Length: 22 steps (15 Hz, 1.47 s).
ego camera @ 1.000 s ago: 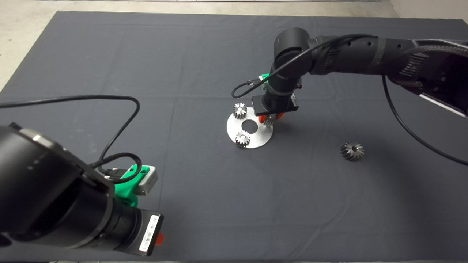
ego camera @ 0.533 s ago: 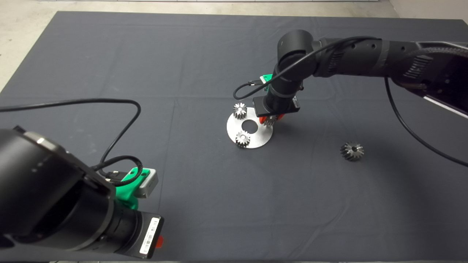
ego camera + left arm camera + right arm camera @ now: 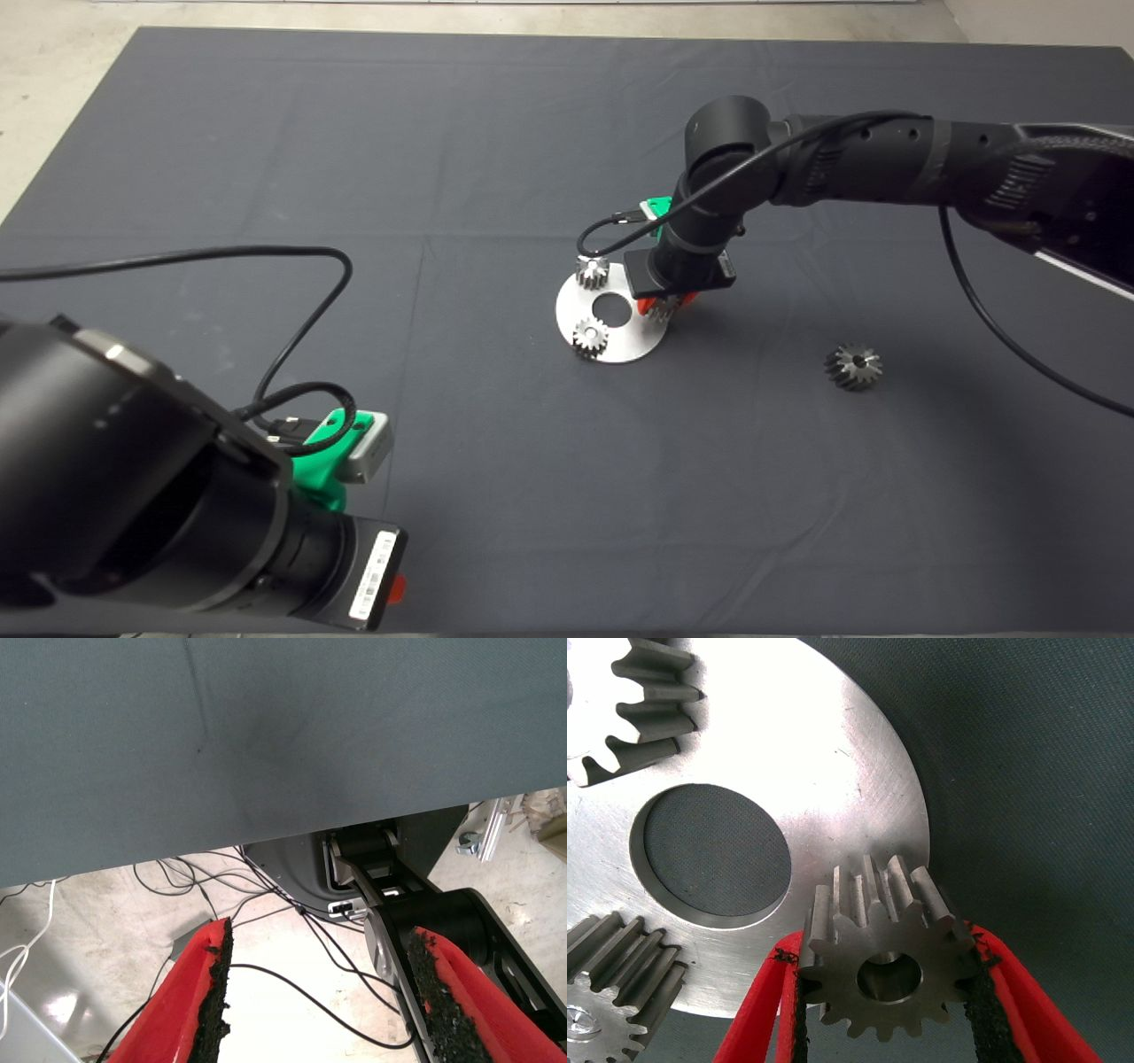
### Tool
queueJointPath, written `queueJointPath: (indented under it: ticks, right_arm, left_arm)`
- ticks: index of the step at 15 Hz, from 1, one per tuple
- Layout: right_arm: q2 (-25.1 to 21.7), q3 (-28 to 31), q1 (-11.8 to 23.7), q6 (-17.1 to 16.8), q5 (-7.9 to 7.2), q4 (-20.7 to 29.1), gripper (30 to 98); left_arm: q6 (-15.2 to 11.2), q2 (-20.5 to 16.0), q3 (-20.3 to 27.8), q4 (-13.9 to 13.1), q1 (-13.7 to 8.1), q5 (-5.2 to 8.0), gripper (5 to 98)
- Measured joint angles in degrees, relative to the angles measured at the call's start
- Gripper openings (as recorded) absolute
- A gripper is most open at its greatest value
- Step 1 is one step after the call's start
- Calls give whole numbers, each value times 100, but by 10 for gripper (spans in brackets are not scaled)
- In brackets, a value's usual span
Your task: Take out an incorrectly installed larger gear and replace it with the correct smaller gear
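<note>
My right gripper reaches down at the right edge of the round steel plate. It is shut on the smaller gear. In the right wrist view the two black pads press that dark gear from both sides, at the rim of the plate. The gear's centre hole faces the camera. The larger gear lies alone on the mat, far right of the plate. My left gripper is parked at the lower left, open and empty.
Two small silvery gears stand on the plate, one at its back and one at its front; both show in the right wrist view. The plate has a centre hole. A black cable loops over the mat at left.
My right arm has moved a little right and toward the front with the smaller gear held. The plate and its two silvery gears have shifted slightly right with it. The left arm barely moved.
</note>
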Motion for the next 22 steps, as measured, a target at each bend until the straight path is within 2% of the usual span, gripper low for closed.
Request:
queueJointPath:
  ticks: [6, 13, 21, 22]
  right_arm:
    - [17, 4, -2, 0, -13, -9, 366]
    - [33, 4, -79, 0, -28, -87, 371]
    - [48, 12, -79, -4, -59, -83, 441]
    - [48, 12, -79, -4, -61, -83, 468]
  left_arm:
    - [0, 0, 0, 17, 116, 0, 493]
    - [0, 0, 0, 30, 116, 0, 493]
    - [0, 0, 0, 30, 116, -2, 493]
    - [0, 0, 0, 30, 116, 0, 493]
